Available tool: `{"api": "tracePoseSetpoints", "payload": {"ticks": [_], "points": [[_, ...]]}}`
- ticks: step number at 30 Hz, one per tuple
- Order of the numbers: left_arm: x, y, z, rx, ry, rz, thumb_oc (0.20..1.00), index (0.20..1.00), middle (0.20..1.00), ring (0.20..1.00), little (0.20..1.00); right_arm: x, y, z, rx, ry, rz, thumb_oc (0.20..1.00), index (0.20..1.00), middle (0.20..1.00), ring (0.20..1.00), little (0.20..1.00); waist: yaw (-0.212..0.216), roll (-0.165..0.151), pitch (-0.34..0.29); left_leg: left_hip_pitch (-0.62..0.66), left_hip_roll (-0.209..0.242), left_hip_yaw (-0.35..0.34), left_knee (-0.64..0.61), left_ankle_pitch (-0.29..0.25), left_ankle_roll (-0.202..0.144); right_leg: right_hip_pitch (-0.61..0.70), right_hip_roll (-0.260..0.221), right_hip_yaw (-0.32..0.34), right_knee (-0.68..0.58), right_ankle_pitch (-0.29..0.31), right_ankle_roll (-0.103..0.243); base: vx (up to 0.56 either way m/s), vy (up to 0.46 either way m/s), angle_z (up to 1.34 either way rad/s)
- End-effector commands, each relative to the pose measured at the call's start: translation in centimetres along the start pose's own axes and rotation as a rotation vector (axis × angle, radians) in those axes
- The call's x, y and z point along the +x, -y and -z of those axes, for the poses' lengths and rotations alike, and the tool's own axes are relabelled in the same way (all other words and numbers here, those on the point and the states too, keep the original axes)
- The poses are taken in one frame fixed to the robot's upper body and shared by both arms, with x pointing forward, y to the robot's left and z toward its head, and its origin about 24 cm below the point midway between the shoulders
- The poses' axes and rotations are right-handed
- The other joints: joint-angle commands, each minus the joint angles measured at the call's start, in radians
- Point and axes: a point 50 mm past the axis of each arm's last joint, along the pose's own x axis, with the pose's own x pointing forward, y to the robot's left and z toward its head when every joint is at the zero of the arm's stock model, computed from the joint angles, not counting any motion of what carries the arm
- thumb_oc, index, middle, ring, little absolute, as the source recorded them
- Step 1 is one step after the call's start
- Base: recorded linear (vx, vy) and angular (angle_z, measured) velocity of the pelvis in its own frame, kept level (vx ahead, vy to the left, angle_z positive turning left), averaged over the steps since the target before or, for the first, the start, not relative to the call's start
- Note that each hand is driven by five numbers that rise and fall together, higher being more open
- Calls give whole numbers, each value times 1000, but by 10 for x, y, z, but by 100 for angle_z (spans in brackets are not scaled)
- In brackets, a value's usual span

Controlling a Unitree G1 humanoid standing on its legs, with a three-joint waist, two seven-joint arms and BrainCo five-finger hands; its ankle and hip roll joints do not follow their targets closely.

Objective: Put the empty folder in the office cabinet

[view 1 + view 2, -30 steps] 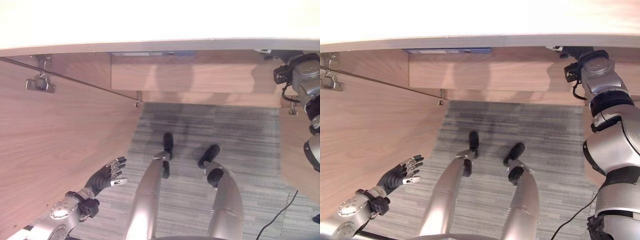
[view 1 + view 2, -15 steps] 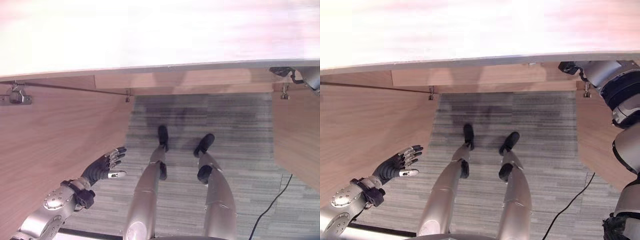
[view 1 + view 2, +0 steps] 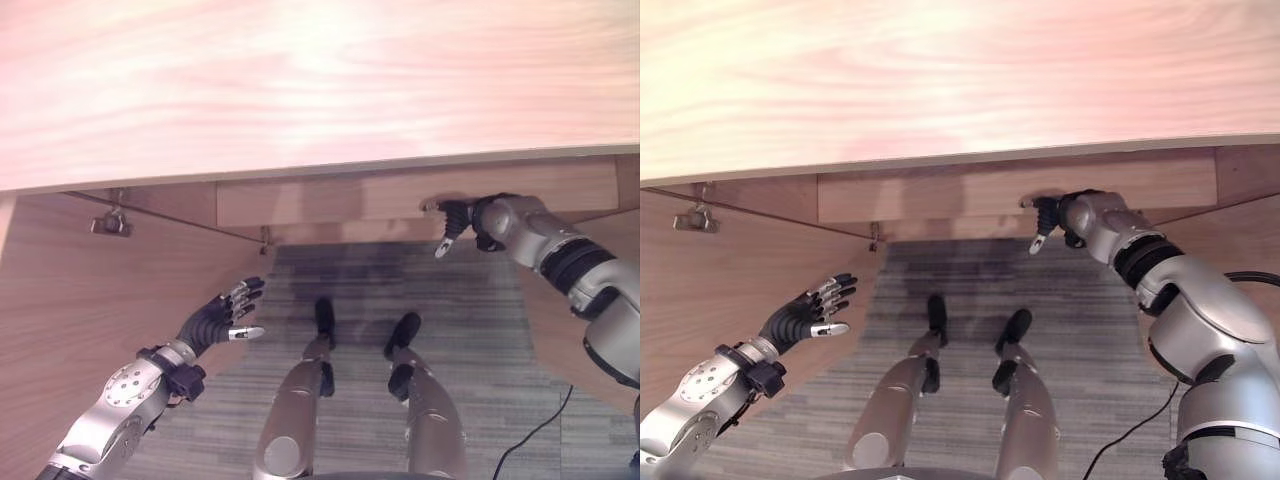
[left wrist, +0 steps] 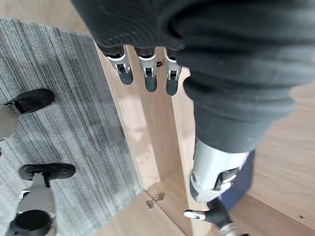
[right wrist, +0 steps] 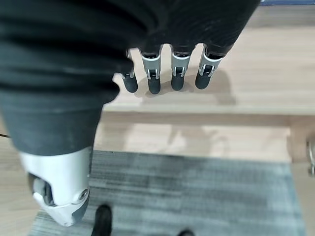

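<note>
Light wooden cabinet [image 3: 300,90] seen from above, its top panel spanning the upper view over grey striped carpet [image 3: 470,300]. Left hand [image 3: 218,318], fingers straight and released, hangs beside the open wooden cabinet door [image 3: 70,300] at the cabinet's left edge. Right hand [image 3: 1045,215], fingers extended and holding nothing, reaches the shelf edge beneath the top panel. Whether a blue sliver [image 4: 236,189] inside the cabinet is the folder cannot be told.

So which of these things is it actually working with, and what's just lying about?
Part of the job:
wooden cabinet
its open left door
left robot hand, open and empty
right robot hand, open, by the inner shelf

Just there:
grey carpet
</note>
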Motion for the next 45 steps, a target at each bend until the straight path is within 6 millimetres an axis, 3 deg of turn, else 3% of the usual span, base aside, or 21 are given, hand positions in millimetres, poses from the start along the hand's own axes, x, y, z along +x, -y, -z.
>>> {"api": "tracePoseSetpoints", "payload": {"ticks": [1,3,5,6,7,8,9,11,14,15,17,18,19,22,24,27,32,35,37,40,45], "points": [[-9,4,-5,33,7,40,1000,1000,1000,1000,1000,12,-33,-4,33,-14,-107,1000,1000,1000,1000,1000,22,-93,-2,12,43,-31,50,-53,-71,162,53,-31,-218,26,113,13,-159,-14],[-3,8,1,26,-14,57,1000,1000,1000,1000,1000,19,-45,-6,115,-29,-110,1000,1000,1000,1000,1000,22,-116,4,48,42,-62,254,-195,-37,216,53,-13,-230,14,93,-30,-154,-13],[0,9,2,29,-15,62,1000,1000,1000,1000,1000,21,-47,-9,135,-26,-111,1000,1000,1000,1000,1000,21,-116,0,70,44,-78,317,-222,-30,233,61,-9,-237,12,88,-4,-34,4],[4,10,6,26,-27,60,1000,1000,1000,1000,1000,27,-65,-12,205,-30,-140,1000,1000,1000,1000,1000,6,-121,-23,128,39,-102,382,-251,-24,267,77,-7,-254,15,86,0,0,0],[4,9,7,27,-30,60,1000,1000,1000,1000,1000,27,-66,-12,207,-29,-141,1000,1000,1000,1000,1000,8,-119,-21,132,42,-103,386,-256,-25,275,81,-8,-258,16,86,38,54,-13],[7,9,22,-6,-77,38,1000,1000,1000,1000,1000,31,-97,-16,329,-23,-198,1000,1000,1000,1000,1000,-17,-125,-60,224,48,-101,355,-305,-17,305,102,-4,-290,33,100,23,44,-9],[7,9,22,-6,-77,38,1000,1000,1000,1000,1000,31,-97,-16,329,-23,-198,1000,1000,1000,1000,1000,-15,-125,-58,227,48,-100,354,-305,-17,306,102,-4,-291,33,100,4,118,1],[12,13,46,-48,-151,7,1000,1000,1000,1000,1000,32,-130,-22,499,-4,-226,1000,1000,1000,1000,1000,-48,-114,-99,333,32,-82,219,-371,4,312,98,1,-287,50,122,-38,204,-21],[12,16,107,-123,-369,-85,1000,1000,1000,1000,1000,31,-169,-20,748,-47,-175,1000,1000,1000,1000,1000,-101,-103,-150,437,-28,-73,49,-339,15,309,70,15,-276,97,153,-74,316,-4],[3,18,147,-244,-515,-189,1000,1000,1000,1000,1000,28,-186,-18,838,-80,-153,1000,1000,1000,1000,1000,-124,-104,-162,461,-47,-67,11,-322,16,305,58,21,-270,113,163,-113,303,4],[-8,26,195,-348,-725,-343,1000,1000,1000,1000,1000,21,-219,-13,1058,-162,-125,1000,1000,1000,1000,1000,-149,-103,-176,501,-80,-68,-49,-300,24,306,40,36,-264,132,174,-146,306,-11],[-38,26,222,-339,-920,-498,1000,1000,1000,1000,1000,13,-245,-9,1134,-245,-109,1000,1000,1000,1000,1000,-163,-103,-195,534,-106,-68,-91,-284,31,310,22,38,-261,142,182,-113,246,-8],[-37,26,222,-338,-919,-498,1000,1000,1000,1000,1000,13,-245,-9,1134,-244,-108,1000,1000,1000,1000,1000,-163,-103,-193,536,-106,-68,-93,-283,31,311,22,38,-261,142,182,-109,244,6],[-95,29,244,-349,-1125,-653,1000,1000,1000,1000,1000,-9,-292,3,1233,-407,-100,1000,1000,1000,1000,1000,-186,-124,-214,572,-165,-56,-138,-248,56,311,-29,44,-266,185,194,-149,225,9],[-104,30,247,-365,-1143,-675,1000,1000,1000,1000,1000,-16,-303,5,1276,-442,-99,1000,1000,1000,1000,1000,-189,-125,-219,579,-173,-53,-145,-244,60,311,-37,45,-267,191,197,-50,182,-4],[-147,39,256,-401,-1249,-751,1000,1000,1000,1000,1000,-49,-352,17,1452,-643,-112,1000,1000,1000,1000,1000,-200,-117,-215,604,-191,-42,-149,-250,79,316,-83,27,-221,200,236,-107,175,-11],[-165,35,256,-456,-1294,-888,1000,1000,1000,1000,1000,-61,-371,8,1551,-689,-99,1000,1000,1000,1000,1000,-187,-103,-216,598,-150,7,-149,-237,85,373,-194,-1,-39,87,203,-147,6,-36],[-159,25,252,-454,-1258,-936,1000,1000,1000,1000,1000,-74,-388,-1,1616,-734,-113,1000,1000,1000,1000,1000,-182,-116,-258,584,-133,32,-149,-239,85,432,-292,40,18,109,221,-34,-103,-49],[-152,21,250,-429,-1237,-925,1000,1000,1000,1000,1000,-78,-394,-3,1642,-771,-123,1000,1000,1000,1000,1000,-183,-126,-279,577,-130,42,-149,-238,81,464,-319,59,3,134,234,-22,-176,-50],[-143,15,247,-386,-1214,-903,1000,1000,1000,1000,1000,-83,-400,-2,1662,-807,-125,1000,1000,1000,1000,1000,-192,-142,-296,568,-124,52,-149,-234,73,497,-317,93,-37,160,245,-14,-137,-34],[-128,-5,237,-339,-1141,-907,1000,1000,1000,1000,1000,-82,-397,1,1666,-807,-98,1000,1000,1000,1000,1000,-214,-172,-317,560,-90,109,-149,-197,48,537,-233,163,-192,144,248,-63,-265,-45]]}}
